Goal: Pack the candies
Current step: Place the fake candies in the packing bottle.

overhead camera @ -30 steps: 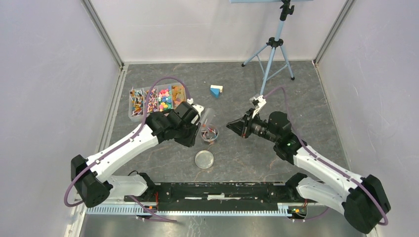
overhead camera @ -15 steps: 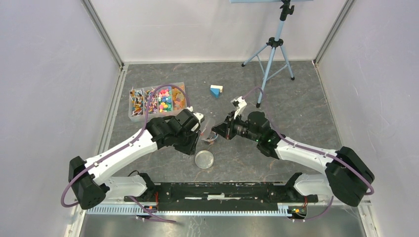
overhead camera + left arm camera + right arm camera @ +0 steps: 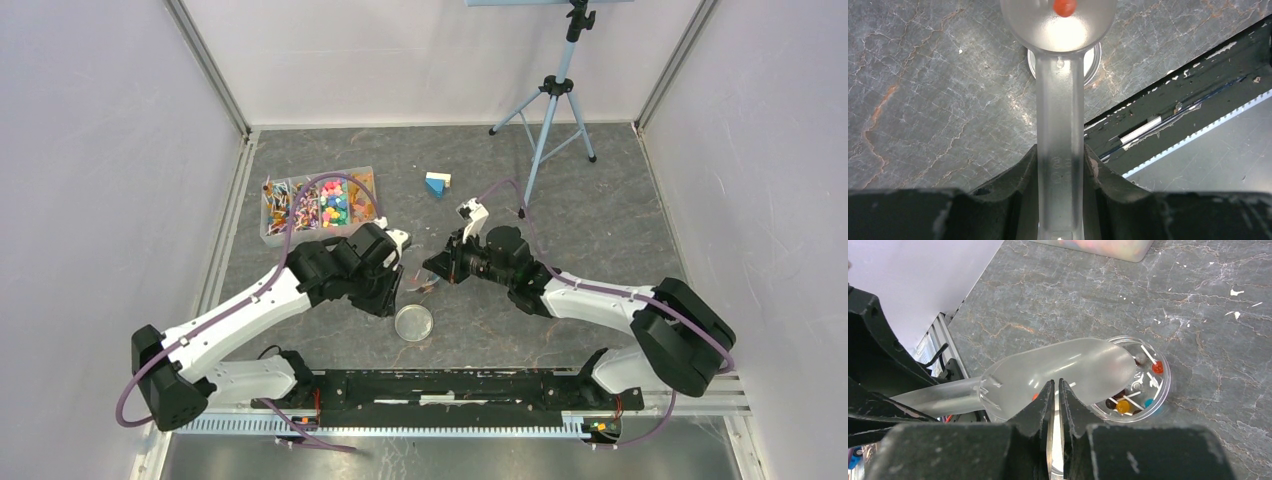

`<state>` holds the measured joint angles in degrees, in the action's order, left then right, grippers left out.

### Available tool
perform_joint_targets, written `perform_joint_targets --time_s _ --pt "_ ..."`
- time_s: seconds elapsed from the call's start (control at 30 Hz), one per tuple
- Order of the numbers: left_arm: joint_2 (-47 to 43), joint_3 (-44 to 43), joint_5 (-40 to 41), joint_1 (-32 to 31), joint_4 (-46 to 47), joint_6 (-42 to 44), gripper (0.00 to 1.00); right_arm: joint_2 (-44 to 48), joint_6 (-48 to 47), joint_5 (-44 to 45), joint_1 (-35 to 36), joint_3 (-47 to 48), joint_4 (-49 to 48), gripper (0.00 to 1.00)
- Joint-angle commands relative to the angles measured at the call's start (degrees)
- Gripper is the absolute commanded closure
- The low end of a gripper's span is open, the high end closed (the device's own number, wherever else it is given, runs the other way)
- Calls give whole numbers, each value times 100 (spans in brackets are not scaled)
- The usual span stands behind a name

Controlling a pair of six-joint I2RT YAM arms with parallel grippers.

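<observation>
Left gripper (image 3: 1060,162) clenched on scoop (image 3: 1060,105) handle; bowl, top centre, held red candy (image 3: 1065,6) over cup (image 3: 1162,390), presumably for tipping; right gripper (image 3: 1057,387) near-closed beside cup, grasp indeterminate.

Grey marbled table (image 3: 620,190); pale lilac walls (image 3: 100,150); light-blue tripod (image 3: 554,86) standing back right.

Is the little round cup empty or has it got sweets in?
Not empty. The cup holds several candies: red, orange and blue, some on white sticks.
</observation>
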<state>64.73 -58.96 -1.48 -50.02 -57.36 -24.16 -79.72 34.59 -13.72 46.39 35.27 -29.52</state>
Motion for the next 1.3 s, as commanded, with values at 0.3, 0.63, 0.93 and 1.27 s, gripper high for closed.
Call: perform_joint_targets --time_s 0.3,0.63,0.93,1.27 --pt "48 -665 659 -34 88 -98 98 -404 -75 134 142 162 -327 88" --pt "349 -1021 946 -34 -3 -5 98 -546 -104 142 138 182 -352 88" --pt "482 -1175 1181 -34 -109 112 98 -526 -186 191 143 307 -242 88" --pt "191 -1438 939 -29 -638 216 98 764 -1875 176 -10 884 853 58"
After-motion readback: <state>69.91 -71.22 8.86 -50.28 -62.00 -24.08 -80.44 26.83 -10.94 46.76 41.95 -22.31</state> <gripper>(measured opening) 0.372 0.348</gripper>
